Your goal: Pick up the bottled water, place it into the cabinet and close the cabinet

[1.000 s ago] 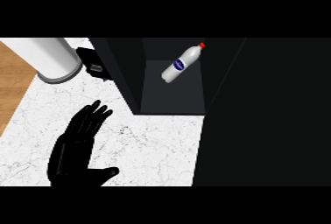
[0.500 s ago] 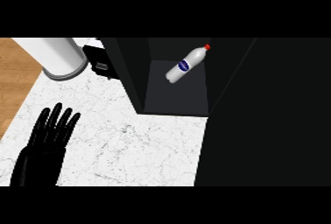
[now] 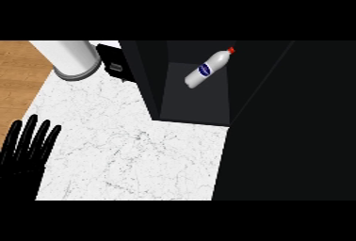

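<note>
White desk, veined with fine grey marbling. Brown wood-grain floor at the left. White bottle: red cap, blue oval label. Black cabinet, dark grey inside. White cylinder with a grey base ring. Small black box with a pale grey mark on its face. Plain black hand at the left edge.

A: What lies ahead of the hand?
B: A white marble worktop, beside it. Farther ahead stands a white cylinder with a grey base.
A: Anything else?
B: A small black box, just right of that cylinder.
</note>
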Robot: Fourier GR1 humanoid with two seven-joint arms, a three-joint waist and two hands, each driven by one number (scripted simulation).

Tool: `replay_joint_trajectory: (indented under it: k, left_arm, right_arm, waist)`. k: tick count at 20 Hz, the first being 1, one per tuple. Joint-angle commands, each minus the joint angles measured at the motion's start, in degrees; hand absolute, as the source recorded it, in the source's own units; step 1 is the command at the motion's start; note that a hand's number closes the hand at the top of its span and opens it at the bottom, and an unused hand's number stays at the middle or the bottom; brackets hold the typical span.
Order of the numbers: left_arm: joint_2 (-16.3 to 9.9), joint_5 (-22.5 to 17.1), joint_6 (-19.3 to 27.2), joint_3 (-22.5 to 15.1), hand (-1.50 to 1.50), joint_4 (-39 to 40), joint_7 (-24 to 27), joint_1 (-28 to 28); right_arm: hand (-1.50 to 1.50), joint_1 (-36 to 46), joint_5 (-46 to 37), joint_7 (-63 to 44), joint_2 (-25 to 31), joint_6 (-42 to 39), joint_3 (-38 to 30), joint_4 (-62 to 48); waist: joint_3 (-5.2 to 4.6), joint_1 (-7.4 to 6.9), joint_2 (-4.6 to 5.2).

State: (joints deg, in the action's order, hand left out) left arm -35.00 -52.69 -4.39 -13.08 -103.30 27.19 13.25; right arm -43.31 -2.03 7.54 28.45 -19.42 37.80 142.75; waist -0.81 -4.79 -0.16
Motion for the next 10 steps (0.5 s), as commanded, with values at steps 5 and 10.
replay_joint_trajectory:
  k: [5,10]
  left_arm:
    - [-3.7,-2.3,-5.2,2.7,-1.5,-1.5,-0.5,1.8]
    - [-5.1,-3.0,-8.4,3.6,-1.5,-0.7,-0.4,2.3]
  right_arm:
    - [1.5,6.3,0.7,-6.8,-3.5,-2.3,12.4,3.4]
    - [1.5,10.2,2.4,-8.9,-3.9,-2.5,10.6,1.2]
  waist:
    - [-0.03,-3.44,1.05]
    - [-0.2,-5.59,1.93]
